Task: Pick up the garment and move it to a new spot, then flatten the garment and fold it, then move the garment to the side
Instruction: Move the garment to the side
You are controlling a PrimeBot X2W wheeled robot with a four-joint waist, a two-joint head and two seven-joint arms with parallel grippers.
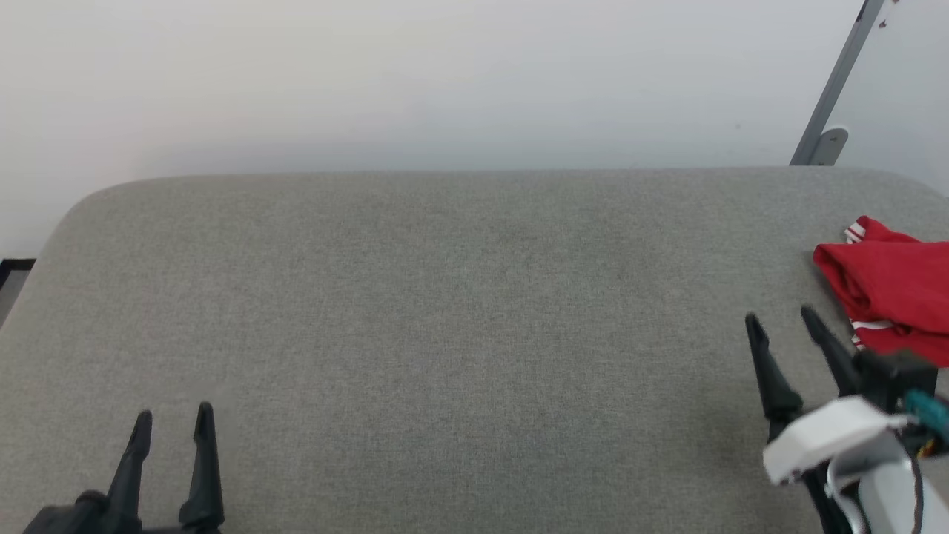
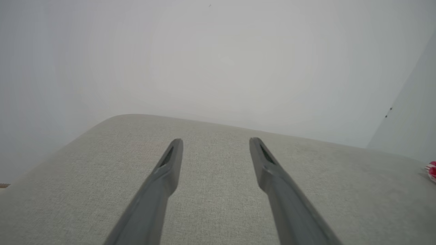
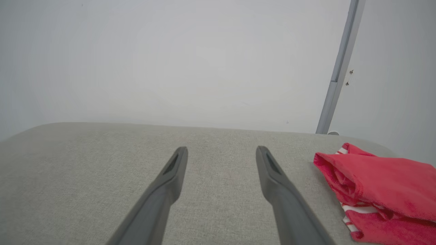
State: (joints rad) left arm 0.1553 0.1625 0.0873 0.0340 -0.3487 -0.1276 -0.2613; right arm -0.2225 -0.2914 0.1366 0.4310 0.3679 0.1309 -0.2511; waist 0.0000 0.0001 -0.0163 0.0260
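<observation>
The garment (image 1: 893, 297) lies folded into a thick red bundle at the far right of the grey padded surface, with red-and-white stripes showing at its edges. In the right wrist view the garment (image 3: 381, 190) sits to the right of the fingers, apart from them. My right gripper (image 1: 780, 317) stands open just left of the bundle, nothing between its fingers. My left gripper (image 1: 174, 411) is open over bare fabric at the lower left, far from the garment. A sliver of the garment (image 2: 432, 170) shows at the right edge of the left wrist view.
The grey upholstered surface (image 1: 445, 311) has rounded back corners and ends at a pale wall. A slanted grey metal bar (image 1: 834, 85) rises behind the back right corner. A dark strip of floor (image 1: 15, 271) shows beyond the left edge.
</observation>
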